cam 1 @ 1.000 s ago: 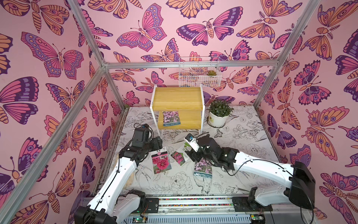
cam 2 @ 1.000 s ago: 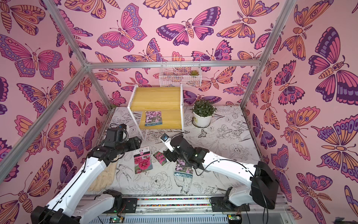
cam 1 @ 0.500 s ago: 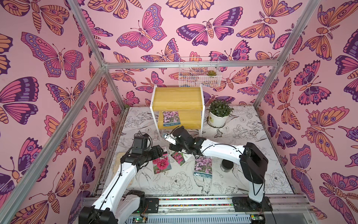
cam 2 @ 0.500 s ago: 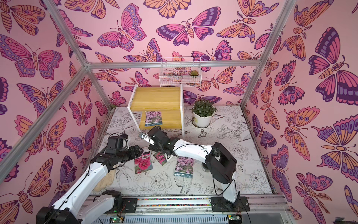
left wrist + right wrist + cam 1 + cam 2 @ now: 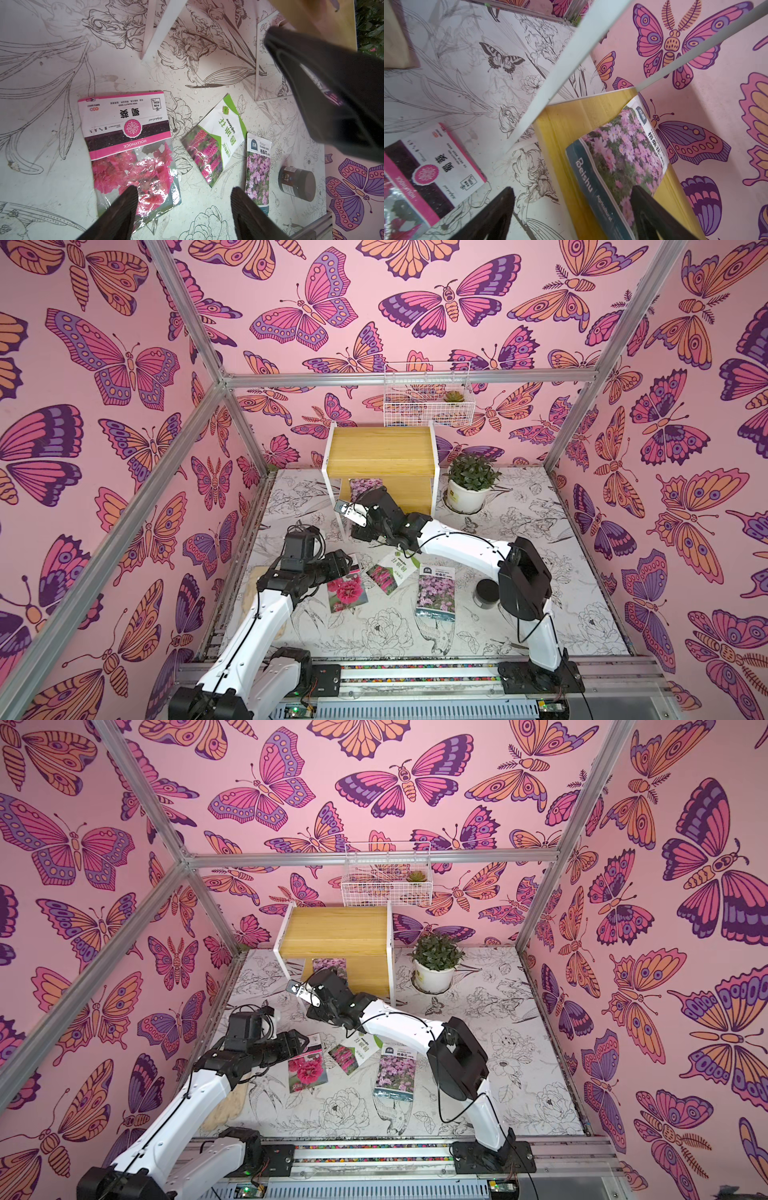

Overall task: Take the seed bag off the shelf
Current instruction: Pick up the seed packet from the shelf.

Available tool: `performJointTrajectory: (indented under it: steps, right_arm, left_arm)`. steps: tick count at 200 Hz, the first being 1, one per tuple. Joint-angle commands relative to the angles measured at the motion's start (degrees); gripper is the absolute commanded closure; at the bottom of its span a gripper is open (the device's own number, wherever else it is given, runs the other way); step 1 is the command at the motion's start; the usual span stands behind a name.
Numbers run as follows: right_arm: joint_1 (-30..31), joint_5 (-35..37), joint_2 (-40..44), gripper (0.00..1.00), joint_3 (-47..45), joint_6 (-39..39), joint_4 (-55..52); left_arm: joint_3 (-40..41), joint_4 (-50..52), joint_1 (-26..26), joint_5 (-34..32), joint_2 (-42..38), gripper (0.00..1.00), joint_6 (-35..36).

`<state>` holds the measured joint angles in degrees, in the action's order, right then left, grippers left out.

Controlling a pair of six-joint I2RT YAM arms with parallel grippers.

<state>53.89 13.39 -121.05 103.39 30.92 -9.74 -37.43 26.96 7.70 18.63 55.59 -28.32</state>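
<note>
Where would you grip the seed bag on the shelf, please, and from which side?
I would pinch the seed bag at its dark front edge, coming from the open front of the shelf. It lies flat on the lower board with that edge nearest the front, while the upper board is above it. The open right gripper faces that edge.

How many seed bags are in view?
4. One seed bag on the shelf's lower board; three on the table: Hollyhock bag, green-and-white bag, purple-flower bag. More may be hidden.
</note>
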Motion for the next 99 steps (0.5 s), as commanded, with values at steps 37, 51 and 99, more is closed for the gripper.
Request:
performJointTrajectory:
  steps: [37,51,99]
  right_arm:
    - [-1.5,-4.8,-5.1,0.11,6.3,-1.8,-7.3]
    - [-1.6,-5.5,-5.6,0.11,6.6,-2.3,-7.4]
    - [-1.7,-8.4,-5.0,0.39,5.6,-3.7,-8.6]
  left_arm:
    - [0.8,-0.1,-0.8,1.4,-0.7,0.26,0.0]
    - [0.8,-0.1,-0.9,1.4,-0.8,0.27,0.0]
    - [1.0,0.1,-1.2,1.6,-1.1,0.27,0.5]
